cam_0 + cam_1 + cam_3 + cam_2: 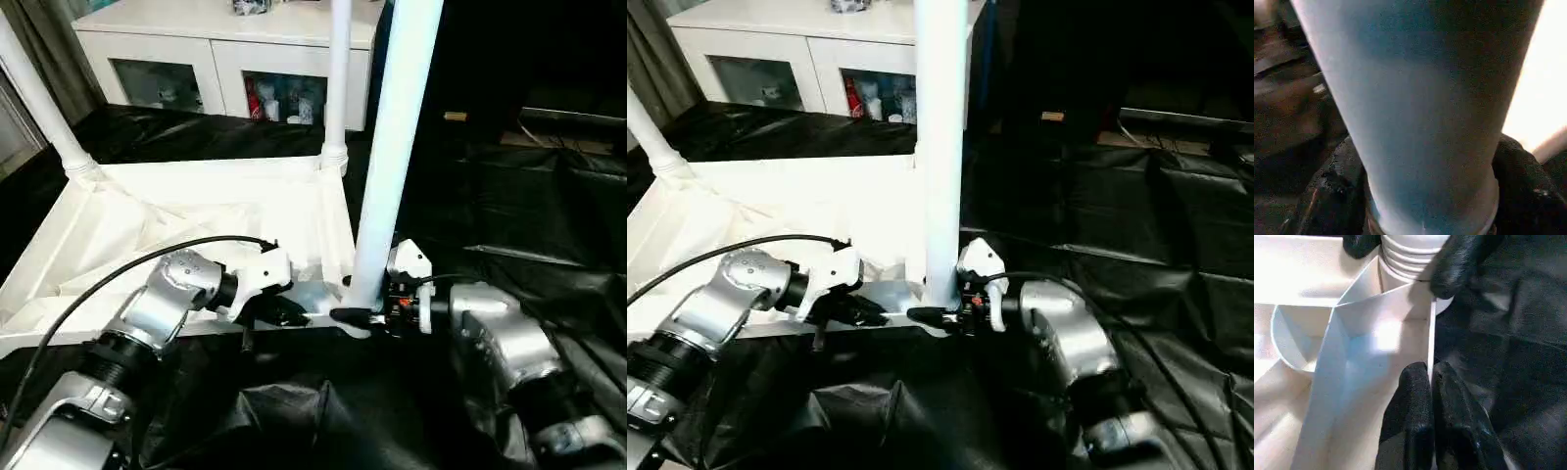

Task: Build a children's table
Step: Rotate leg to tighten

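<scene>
The children's table lies upside down, its white ribbed top on black sheeting. Two white legs stand in the far corner sockets, one at the left and one at the right. A third leg stands in the near right corner, leaning slightly. My right gripper is shut around this leg's ribbed base, one black finger on each side. My left gripper is shut on the thin near rim of the top, just left of that corner.
A white cabinet with glass doors stands behind the table. Crumpled black sheeting covers the floor to the right and in front. A black cable runs over my left forearm.
</scene>
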You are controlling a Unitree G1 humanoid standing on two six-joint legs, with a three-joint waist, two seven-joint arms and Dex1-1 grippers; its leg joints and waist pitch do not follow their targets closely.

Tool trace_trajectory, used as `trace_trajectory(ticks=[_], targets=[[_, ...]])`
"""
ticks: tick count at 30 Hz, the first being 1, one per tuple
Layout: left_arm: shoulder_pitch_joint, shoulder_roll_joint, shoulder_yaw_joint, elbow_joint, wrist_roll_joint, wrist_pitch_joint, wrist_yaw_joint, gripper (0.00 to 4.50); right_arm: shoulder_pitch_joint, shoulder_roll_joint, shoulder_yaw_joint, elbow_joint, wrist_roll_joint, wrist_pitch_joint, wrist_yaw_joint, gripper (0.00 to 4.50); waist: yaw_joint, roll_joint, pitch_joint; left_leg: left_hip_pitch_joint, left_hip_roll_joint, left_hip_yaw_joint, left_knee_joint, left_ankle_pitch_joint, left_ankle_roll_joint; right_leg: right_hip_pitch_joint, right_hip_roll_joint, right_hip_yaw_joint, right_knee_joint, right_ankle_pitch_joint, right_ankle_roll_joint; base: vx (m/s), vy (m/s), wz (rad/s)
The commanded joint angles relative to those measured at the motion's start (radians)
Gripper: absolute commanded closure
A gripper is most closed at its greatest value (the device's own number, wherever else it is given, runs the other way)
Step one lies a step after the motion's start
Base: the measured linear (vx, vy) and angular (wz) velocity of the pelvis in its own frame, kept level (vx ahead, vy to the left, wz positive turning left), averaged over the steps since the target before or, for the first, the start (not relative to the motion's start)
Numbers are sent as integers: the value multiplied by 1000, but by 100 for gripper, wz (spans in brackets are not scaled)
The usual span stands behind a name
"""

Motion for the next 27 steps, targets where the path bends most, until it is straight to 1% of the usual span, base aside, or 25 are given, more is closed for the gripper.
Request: trace_trajectory(ticks=[1, 2, 3, 4, 5, 6, 7, 8, 9, 10, 11, 12, 13, 15, 16, 17, 18, 20, 21, 22, 23, 24, 25, 26, 27], targets=[[-27, -44, 12, 32, 8, 22, 94, 450, 19, 39, 32, 45, -37, 18, -85, 176, -8, 1, -48, 34, 64, -31, -82, -314, -1, 32, -100, 52, -93, -331, -200, 0, 0, 0], [-43, -72, 24, 56, 18, 34, 156, 450, 20, 68, 11, 70, -46, 27, -165, 176, -9, 7, -44, 41, 64, -34, -84, -349, -16, 29, -102, 52, -99, -394, -187, 0, 0, 0], [-69, -115, 41, 95, 31, 54, 253, 450, 18, 112, -26, 106, -50, 50, -282, 177, -15, 5, -41, 54, 64, -39, -85, -414, -45, 24, -105, 52, -110, -489, -163, 0, 0, 0], [-69, -115, 41, 95, 31, 54, 253, 450, 18, 112, -26, 106, -50, 50, -282, 177, -20, 5, -38, 58, 62, -40, -88, -437, -52, 22, -103, 51, -114, -520, -153, -60, 6, -2], [-109, -184, 72, 151, 33, 90, 385, 450, 5, 175, -71, 155, -44, 62, -422, 177, -24, 8, -36, 65, 59, -48, -89, -483, -61, 22, -105, 46, -123, -579, -126, -76, 13, 0], [-134, -232, 91, 186, 26, 103, 456, 450, -12, 218, -96, 189, -36, 67, -505, 177, -35, 10, -30, 79, 56, -47, -86, -534, -71, 7, -102, 41, -134, -634, -108, -76, 13, 0], [-148, -260, 98, 204, 24, 108, 488, 450, -22, 242, -101, 205, -34, 59, -534, 177, -41, 5, -28, 100, 48, -49, -77, -577, -71, -2, -99, 27, -152, -689, -79, -66, 21, 2], [-153, -270, 100, 210, 25, 109, 497, 450, -25, 252, -102, 210, -35, 54, -543, 177, -44, 5, -25, 103, 45, -52, -76, -592, -68, -1, -98, 19, -157, -704, -66, 0, 0, 0], [-161, -294, 94, 219, 30, 106, 503, 450, -34, 273, -83, 218, -43, 32, -532, 177, -51, 4, -26, 87, 44, -58, -85, -593, -55, 20, -100, 8, -160, -699, -40, 0, 0, 0], [-163, -305, 88, 222, 34, 100, 501, 450, -38, 277, -58, 215, -57, 14, -511, 177, -52, 6, -30, 72, 48, -62, -97, -589, -43, 35, -103, 3, -159, -670, -28, -20, 57, -12], [-163, -305, 88, 222, 34, 100, 501, 450, -38, 277, -58, 215, -57, 14, -511, 177, -57, 12, -32, 70, 51, -64, -102, -600, -40, 39, -104, -3, -157, -650, -27, 0, 0, 0], [-162, -316, 73, 217, 41, 89, 486, 450, -48, 288, -43, 210, -56, -9, -478, 177, -62, 13, -35, 60, 57, -71, -113, -608, -42, 49, -110, -5, -149, -602, -32, 0, 0, 0], [-161, -317, 70, 216, 43, 84, 483, 450, -51, 294, -48, 209, -51, -10, -476, 142, -65, 7, -34, 65, 58, -70, -113, -613, -45, 41, -114, 1, -152, -583, -46, 0, 0, 0], [-148, -302, 67, 191, 36, 77, 445, 450, -53, 284, -44, 194, -44, -5, -425, 108, -66, 5, -34, 68, 52, -66, -109, -595, -40, 37, -119, 4, -156, -590, -61, 0, 0, 0], [-142, -291, 63, 179, 34, 66, 420, 450, -55, 273, -35, 187, -50, -13, -398, 99, -65, 2, -35, 62, 51, -65, -109, -565, -28, 40, -123, 8, -156, -588, -66, 0, 0, 0], [-131, -274, 58, 162, 32, 57, 386, 450, -53, 255, -21, 173, -56, -20, -362, 99, -64, 3, -36, 58, 51, -65, -110, -548, -22, 43, -125, 9, -154, -583, -68, 0, 0, 0], [-120, -253, 48, 148, 28, 39, 343, 450, -54, 232, -4, 162, -63, -33, -324, 89, -65, 1, -38, 46, 53, -65, -113, -510, -9, 50, -126, 13, -149, -552, -75, 0, 0, 0], [-120, -253, 48, 148, 28, 39, 343, 450, -54, 232, -4, 162, -63, -33, -324, 74, -63, 4, -43, 42, 60, -63, -116, -466, -2, 49, -126, 20, -138, -467, -106, 0, 0, 0], [-116, -245, 45, 142, 27, 32, 327, 450, -54, 224, 2, 157, -63, -35, -312, 74, -64, 1, -45, 40, 61, -60, -116, -440, 2, 52, -124, 21, -132, -413, -131, 0, 0, 0], [-95, -212, 35, 109, 17, 18, 262, 450, -45, 183, 14, 122, -49, -33, -238, 74, -62, -7, -51, 35, 62, -55, -114, -393, 13, 55, -125, 24, -124, -350, -152, 0, 0, 0], [-77, -183, 28, 80, 6, 10, 205, 450, -38, 146, 25, 94, -37, -32, -174, 74, -56, -5, -58, 32, 63, -56, -111, -352, 25, 61, -127, 24, -116, -305, -161, 0, 0, 0], [-72, -175, 26, 72, 3, 8, 189, 450, -37, 136, 28, 86, -34, -32, -157, 74, -52, -6, -59, 25, 65, -49, -106, -298, 54, 62, -125, 26, -108, -245, -178, 0, 0, 0], [-39, -107, 10, 23, -8, -9, 85, 450, -24, 50, 48, 30, -8, -20, -15, 74, -53, -12, -54, 22, 65, -45, -105, -300, 71, 56, -120, 25, -110, -266, -183, 0, 0, 0], [-38, -101, 9, 21, -9, -10, 77, 450, -25, 42, 49, 27, -6, -19, 0, 74, -48, -12, -54, 21, 63, -44, -101, -305, 74, 57, -119, 25, -109, -282, -180, 56, -51, -1], [-33, -81, 6, 15, -11, -14, 51, 450, -26, 13, 51, 20, 0, -16, 49, 74, -41, -12, -61, 24, 64, -36, -93, -264, 82, 52, -119, 29, -101, -246, -196, 56, -51, -1]])
